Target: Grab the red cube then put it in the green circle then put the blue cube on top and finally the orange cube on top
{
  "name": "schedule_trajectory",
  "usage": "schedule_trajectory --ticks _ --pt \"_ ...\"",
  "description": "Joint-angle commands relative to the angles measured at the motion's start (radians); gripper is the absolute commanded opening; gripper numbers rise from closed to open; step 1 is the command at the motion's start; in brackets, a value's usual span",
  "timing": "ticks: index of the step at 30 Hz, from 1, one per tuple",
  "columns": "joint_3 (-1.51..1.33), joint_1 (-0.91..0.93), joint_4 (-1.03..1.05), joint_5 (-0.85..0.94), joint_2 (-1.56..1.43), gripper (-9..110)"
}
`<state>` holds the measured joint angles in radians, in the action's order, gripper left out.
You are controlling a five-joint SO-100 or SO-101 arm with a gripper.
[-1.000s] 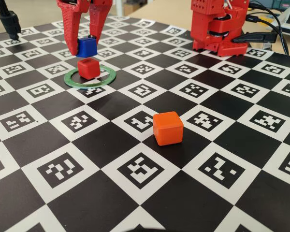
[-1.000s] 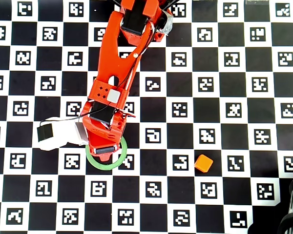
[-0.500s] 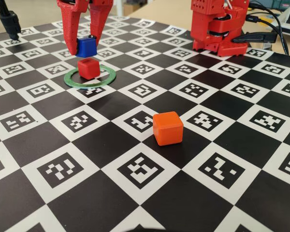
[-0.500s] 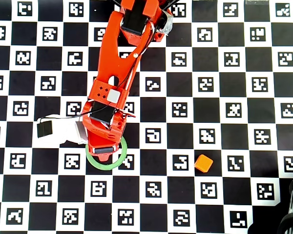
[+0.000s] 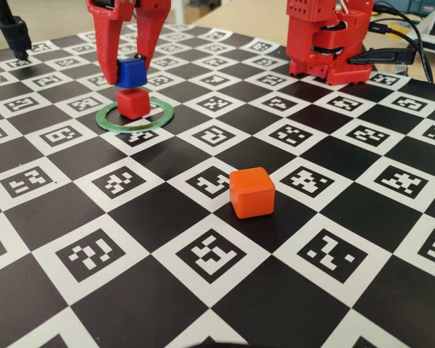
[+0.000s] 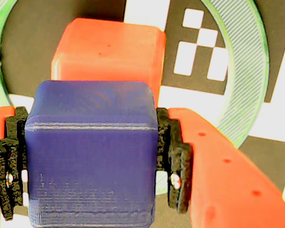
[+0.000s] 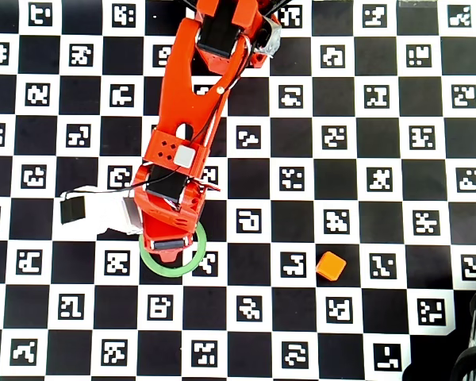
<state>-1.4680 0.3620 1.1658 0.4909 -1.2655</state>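
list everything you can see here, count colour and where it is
red cube: 1, red, on the board inside the ring
green circle: 1, green flat ring, far left of the board in the fixed view
blue cube: 1, blue, held just above the red cube
orange cube: 1, orange, alone mid-board, nearer the fixed camera
checkerboard mat: 1, black and white with marker patterns, covers the table
black cables: a few, far right edge
gripper: 1, red, shut on the blue cube
arm base: 1, red, far side of the board
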Motion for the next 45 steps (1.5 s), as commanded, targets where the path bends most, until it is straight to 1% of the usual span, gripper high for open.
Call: schedule_trajectory --ticks 1,41,45 --pt "0.006 0.005 -0.021 -0.011 -0.067 3" --pt "-0.018 0.015 -0.04 -0.003 -0.067 4" --pt "-0.025 0.015 -0.04 -0.011 -0.069 7"
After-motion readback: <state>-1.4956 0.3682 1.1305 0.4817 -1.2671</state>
